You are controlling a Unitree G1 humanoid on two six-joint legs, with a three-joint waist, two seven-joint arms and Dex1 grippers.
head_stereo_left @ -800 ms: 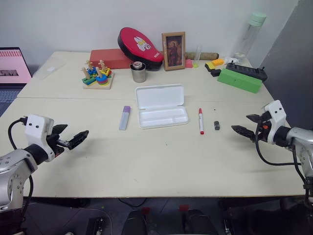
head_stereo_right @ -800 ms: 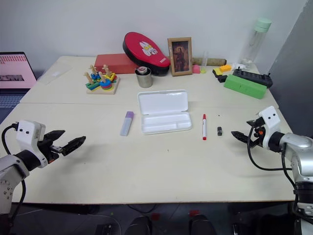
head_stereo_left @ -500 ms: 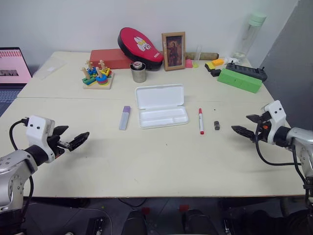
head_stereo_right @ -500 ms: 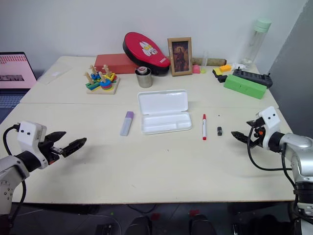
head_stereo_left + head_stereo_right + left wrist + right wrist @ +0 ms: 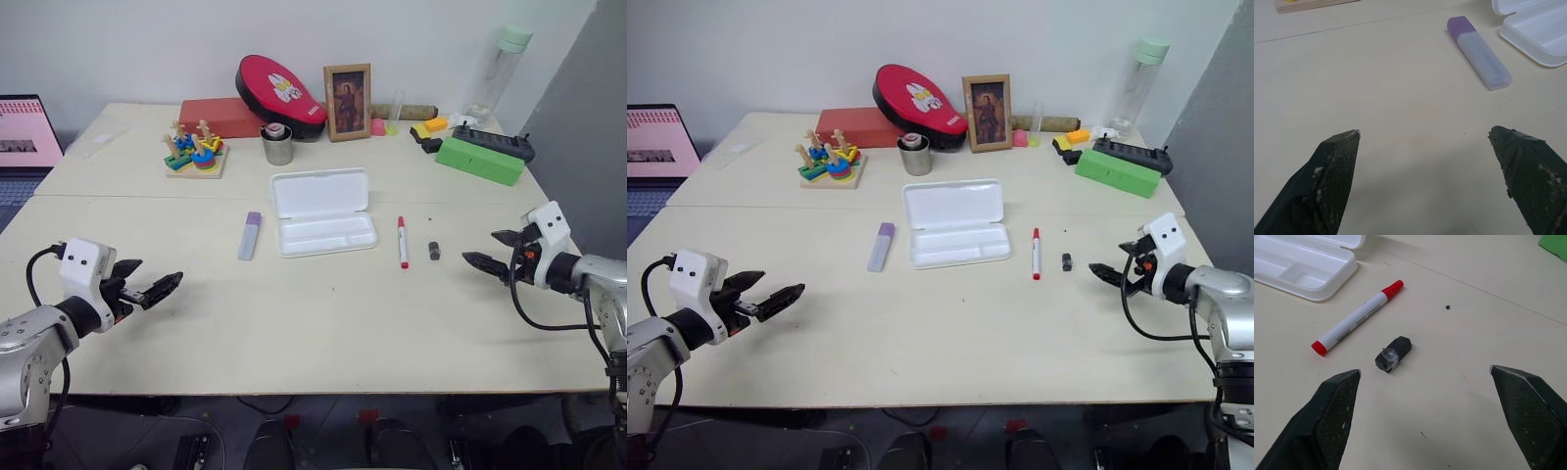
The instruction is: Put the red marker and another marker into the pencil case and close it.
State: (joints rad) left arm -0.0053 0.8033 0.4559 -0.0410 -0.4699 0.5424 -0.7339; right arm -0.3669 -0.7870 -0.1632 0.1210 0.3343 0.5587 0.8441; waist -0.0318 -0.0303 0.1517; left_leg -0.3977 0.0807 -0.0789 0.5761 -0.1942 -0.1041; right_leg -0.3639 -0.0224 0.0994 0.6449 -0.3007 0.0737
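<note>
Head view: lying open mid-table, the pencil case; resting left of it, the purple marker, right of it, the red marker. Hovering wide apart and empty, left gripper and right gripper.

Left wrist: facing the purple marker, fingers spread.

Right wrist: facing the red marker and a small dark block.

Front half of table: bare, open passage for both arms.
Mid-table obstacles, 4: purple highlighter, open pencil case, red marker, small dark block.
Rear edge: crowded with clutter, no clear passage.
</note>
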